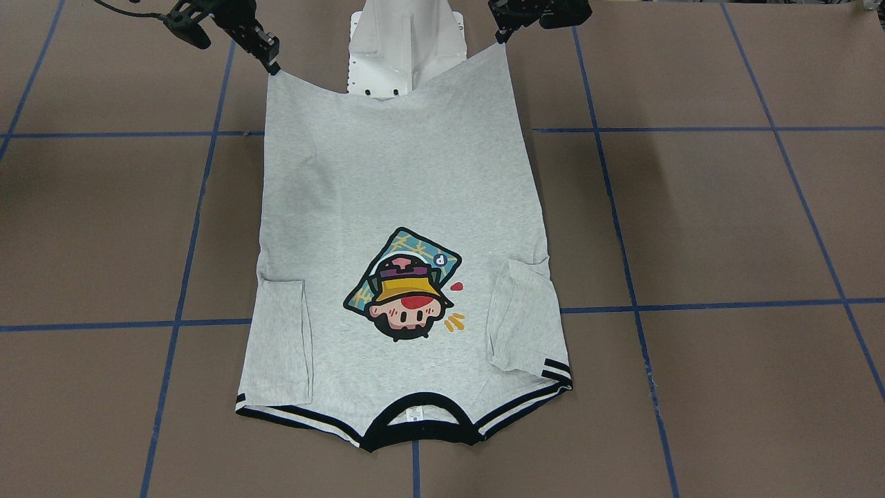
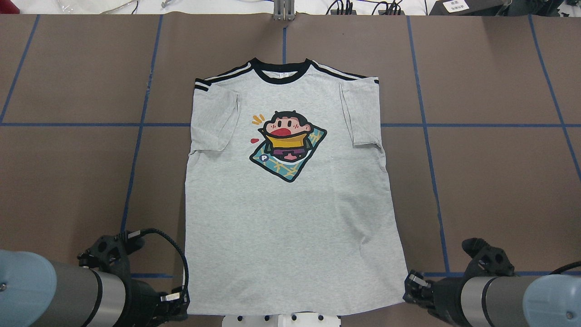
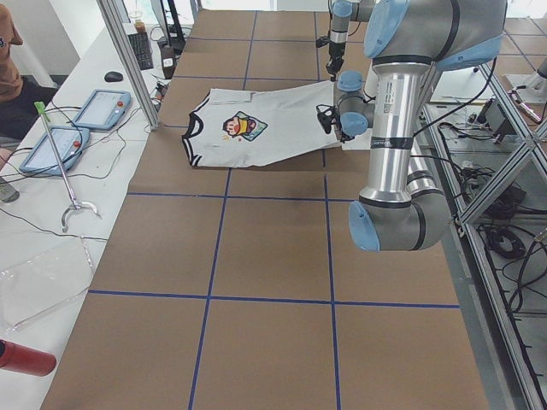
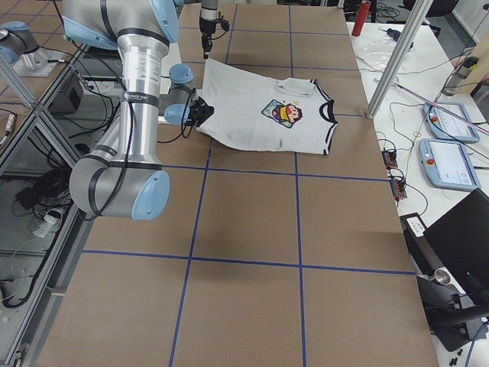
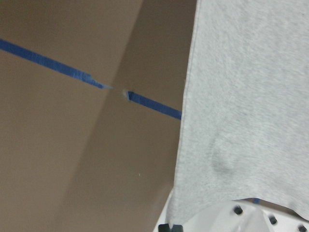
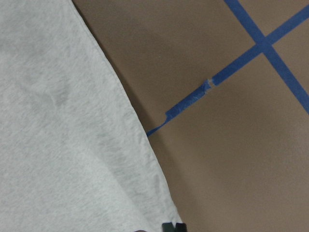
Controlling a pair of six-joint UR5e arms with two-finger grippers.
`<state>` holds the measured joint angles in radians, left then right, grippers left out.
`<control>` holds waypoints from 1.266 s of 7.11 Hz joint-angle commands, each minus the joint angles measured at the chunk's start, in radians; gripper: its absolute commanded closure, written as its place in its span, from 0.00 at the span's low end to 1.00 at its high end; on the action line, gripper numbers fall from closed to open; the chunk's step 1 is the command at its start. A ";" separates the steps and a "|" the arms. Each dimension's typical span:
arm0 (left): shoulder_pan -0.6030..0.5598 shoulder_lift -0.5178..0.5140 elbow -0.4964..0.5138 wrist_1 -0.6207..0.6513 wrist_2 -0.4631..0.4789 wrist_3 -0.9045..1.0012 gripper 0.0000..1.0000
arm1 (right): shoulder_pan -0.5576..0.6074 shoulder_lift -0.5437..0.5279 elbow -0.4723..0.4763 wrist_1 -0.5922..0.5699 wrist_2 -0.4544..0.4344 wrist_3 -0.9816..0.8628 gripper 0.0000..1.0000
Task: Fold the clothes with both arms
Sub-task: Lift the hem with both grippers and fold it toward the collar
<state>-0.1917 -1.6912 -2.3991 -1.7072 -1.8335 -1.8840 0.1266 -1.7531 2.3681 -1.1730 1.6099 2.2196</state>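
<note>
The grey T-shirt (image 2: 290,227) lies face up on the brown table, collar (image 2: 281,72) at the far end and both short sleeves folded inward over the chest. Its cartoon print (image 2: 287,145) sits in the upper middle. My left gripper (image 2: 184,299) is shut on the near-left hem corner, and my right gripper (image 2: 407,286) is shut on the near-right hem corner. In the front-facing view the left gripper (image 1: 502,36) and right gripper (image 1: 274,68) hold those corners raised, and the hem sags between them. The collar end rests on the table.
The white pedestal (image 1: 404,48) stands just on the near side of the lifted hem between the arms. Blue tape lines (image 2: 140,136) grid the table. A side bench beyond the collar end holds control tablets (image 3: 98,107); an aluminium post (image 3: 128,60) rises there, and a person sits at its edge.
</note>
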 commanded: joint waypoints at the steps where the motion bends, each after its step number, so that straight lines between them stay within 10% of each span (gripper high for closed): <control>1: -0.226 -0.056 0.045 0.030 0.000 0.225 1.00 | 0.234 0.021 -0.010 -0.004 0.084 -0.064 1.00; 5: -0.453 -0.307 0.435 0.037 0.094 0.502 1.00 | 0.568 0.525 -0.399 -0.310 0.211 -0.418 1.00; 9: -0.577 -0.401 0.786 -0.259 0.109 0.540 1.00 | 0.700 0.774 -0.769 -0.298 0.211 -0.534 1.00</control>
<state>-0.7504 -2.0633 -1.7010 -1.8975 -1.7353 -1.3476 0.7984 -1.0495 1.7135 -1.4732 1.8210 1.7161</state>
